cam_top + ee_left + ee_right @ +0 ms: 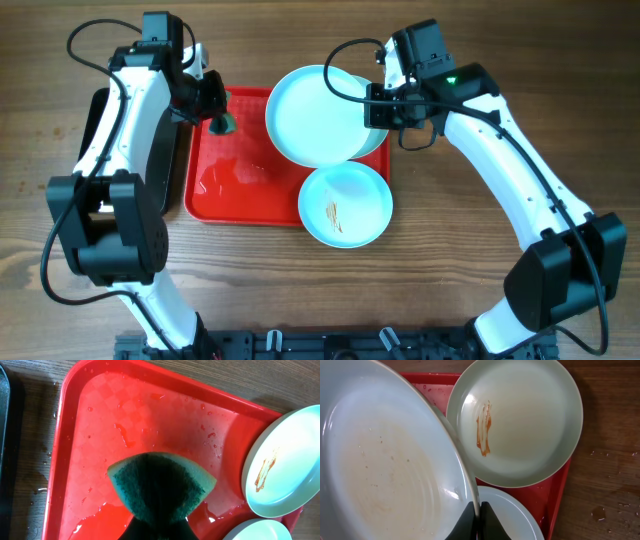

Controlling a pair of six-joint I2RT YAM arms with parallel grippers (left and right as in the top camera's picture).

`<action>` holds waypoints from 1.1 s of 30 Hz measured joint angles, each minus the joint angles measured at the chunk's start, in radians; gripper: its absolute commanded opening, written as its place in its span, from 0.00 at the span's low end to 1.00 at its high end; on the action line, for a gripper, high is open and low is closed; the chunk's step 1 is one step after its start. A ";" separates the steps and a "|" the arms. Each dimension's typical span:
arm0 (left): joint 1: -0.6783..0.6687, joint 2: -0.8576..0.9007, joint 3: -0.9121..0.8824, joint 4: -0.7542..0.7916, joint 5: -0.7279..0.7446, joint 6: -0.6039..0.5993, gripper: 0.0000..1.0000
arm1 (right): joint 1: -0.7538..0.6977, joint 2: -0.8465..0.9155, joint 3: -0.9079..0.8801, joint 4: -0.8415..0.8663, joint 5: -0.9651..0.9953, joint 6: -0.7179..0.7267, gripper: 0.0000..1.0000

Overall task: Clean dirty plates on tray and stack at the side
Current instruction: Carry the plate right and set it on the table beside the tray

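Note:
The red tray lies wet at the table's centre. My right gripper is shut on the rim of a large pale plate, held tilted above the tray's far right corner; in the right wrist view the gripper pinches the plate's edge. A second plate lies partly hidden under it. A third plate, bearing a brown smear, overlaps the tray's near right corner. My left gripper is shut on a green sponge over the tray's far left part.
A black tray lies left of the red tray, mostly under my left arm. Water drops and puddles sit on the red tray's floor. Bare wooden table surrounds the tray.

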 measured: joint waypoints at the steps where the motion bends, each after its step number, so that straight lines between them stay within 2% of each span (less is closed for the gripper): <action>1: 0.000 0.000 0.000 0.000 0.000 0.000 0.04 | 0.000 0.000 0.000 0.000 0.000 0.000 0.04; 8: 0.000 0.000 0.000 0.000 0.000 0.000 0.04 | -0.086 0.000 0.000 -0.056 -0.008 0.000 0.04; 16: 0.000 0.000 0.000 0.000 0.000 0.000 0.04 | -0.338 0.000 -0.003 -0.139 0.054 0.000 0.04; 23: 0.000 0.000 0.000 0.000 0.000 0.000 0.04 | -0.526 -0.004 -0.146 -0.087 0.079 0.000 0.04; 29: 0.000 0.000 0.000 0.000 0.000 0.000 0.04 | -0.639 -0.005 -0.276 0.039 0.089 -0.002 0.06; 32: 0.000 0.000 0.000 0.000 0.000 0.000 0.04 | -0.655 -0.005 -0.332 0.088 0.114 -0.005 0.13; 33: 0.000 0.000 0.000 0.000 0.000 0.000 0.04 | -0.655 -0.003 -0.342 0.093 0.122 -0.006 0.22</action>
